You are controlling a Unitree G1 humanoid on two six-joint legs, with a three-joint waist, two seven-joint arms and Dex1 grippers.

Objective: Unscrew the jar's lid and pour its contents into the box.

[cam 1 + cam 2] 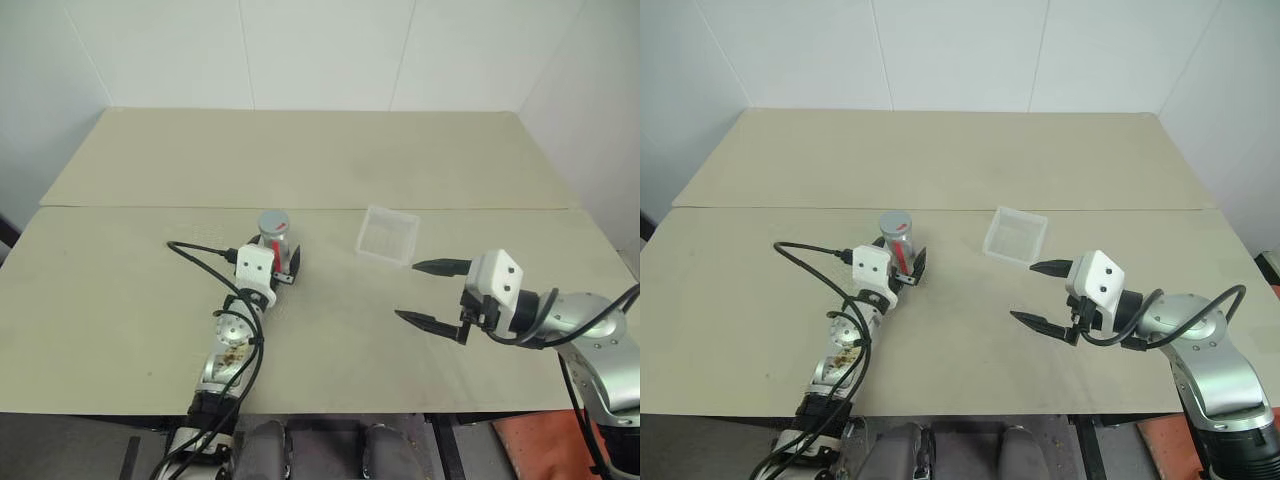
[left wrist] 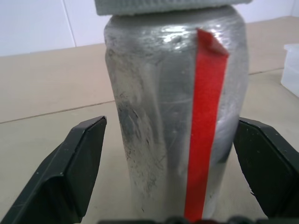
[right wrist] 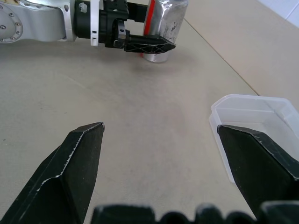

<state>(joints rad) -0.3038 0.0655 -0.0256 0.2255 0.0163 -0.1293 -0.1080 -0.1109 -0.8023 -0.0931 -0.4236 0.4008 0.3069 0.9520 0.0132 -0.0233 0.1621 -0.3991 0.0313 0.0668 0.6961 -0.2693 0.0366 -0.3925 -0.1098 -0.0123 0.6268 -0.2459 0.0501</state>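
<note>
The jar [image 1: 275, 238] stands upright on the table left of centre, scuffed and silver-grey, with a red stripe [image 2: 205, 126] down its side. The grey lid [image 1: 273, 221] sits on top of it. My left gripper [image 1: 277, 256] is open around the jar's lower half, one finger [image 2: 77, 168] on each side with a gap to the wall. I cannot make out the contents through the wall. The box [image 1: 388, 235], a clear shallow tray, lies to the jar's right. My right gripper [image 1: 407, 290] hovers open and empty just in front of the box, pointing toward the jar [image 3: 166, 23].
A beige cloth covers the table [image 1: 320, 160], with a seam [image 1: 480, 208] running across behind the jar and box. A black cable [image 1: 200, 252] loops out from my left wrist. White walls stand behind the table, and its front edge is close to me.
</note>
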